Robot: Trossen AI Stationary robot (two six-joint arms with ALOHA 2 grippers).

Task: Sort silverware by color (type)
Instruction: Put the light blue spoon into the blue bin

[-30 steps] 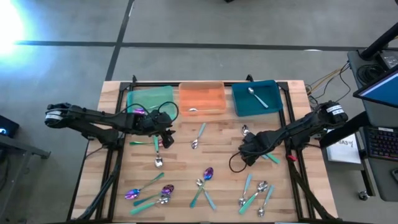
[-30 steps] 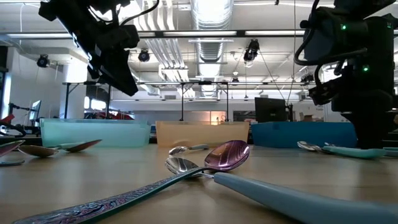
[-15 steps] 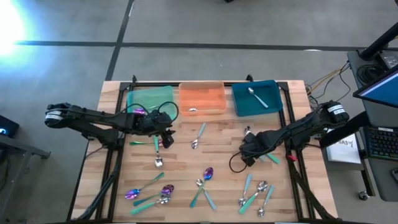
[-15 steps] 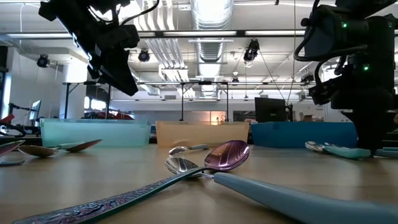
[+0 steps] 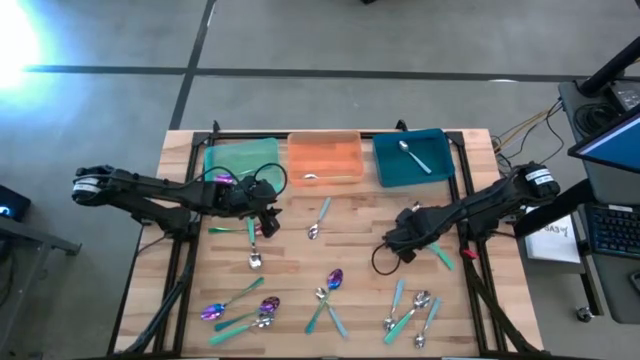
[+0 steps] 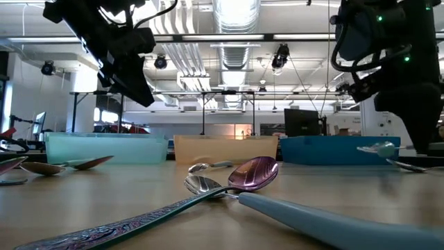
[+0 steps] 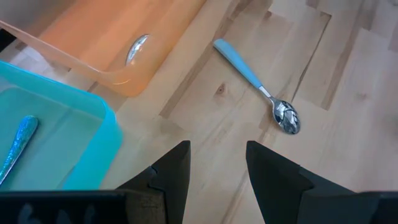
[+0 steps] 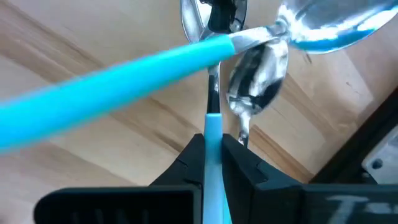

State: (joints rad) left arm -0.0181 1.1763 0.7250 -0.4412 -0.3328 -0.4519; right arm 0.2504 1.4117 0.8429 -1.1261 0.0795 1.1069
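- Since a second earlier, the right claw [image 5: 403,240] had pinched a teal-handled spoon [image 8: 124,81] and raised it off the surface [image 5: 350,250], right of centre.
- That arm reached inward from the right edge, bent low.
- Left claw [image 7: 216,163], fingers spread and empty, hovered near the green tray [image 5: 240,160] and the orange tray [image 5: 325,157].

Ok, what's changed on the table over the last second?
The right gripper closed on a teal-handled spoon right of centre and has lifted it off the table; in the low view the spoon hangs raised. The left gripper stayed open above the wood by the orange tray. The other spoons look unmoved.
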